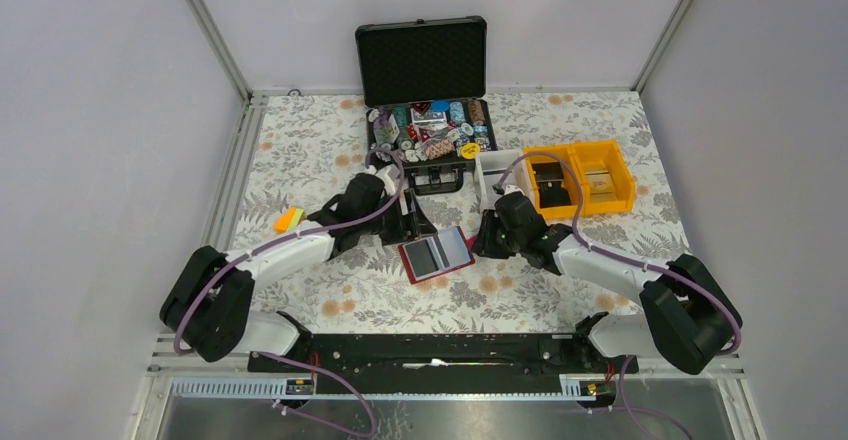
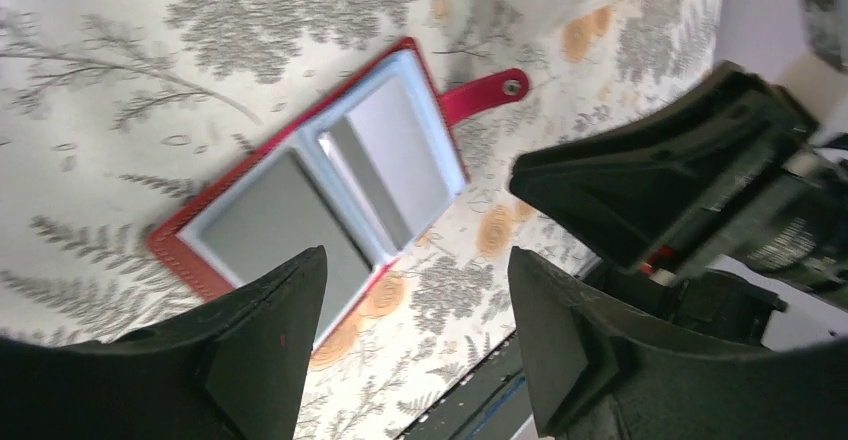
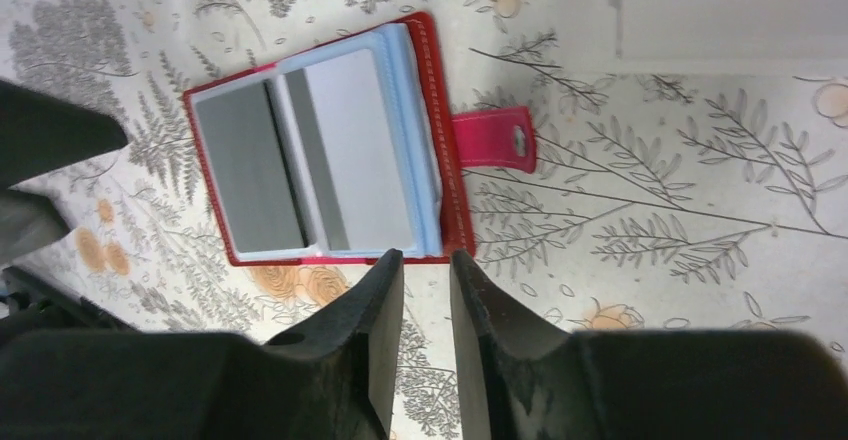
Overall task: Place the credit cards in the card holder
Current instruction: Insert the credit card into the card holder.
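Inward, low, L hand (image 1: pixel 408 223), R hand (image 1: pixel 484 239) flanking card holder (image 1: pixel 437 254)

A robotics lab cell: plain pale walls (image 1: pixel 90 110) and aluminium framing (image 1: pixel 208 30) enclose a floral-clothed desk (image 1: pixel 300 150) with two arms (image 1: pixel 285 250) bolted on.

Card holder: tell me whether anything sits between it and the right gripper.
Nothing visible does. The right gripper is just off the open card holder's nearest edge, with only flowered tabletop showing between them.
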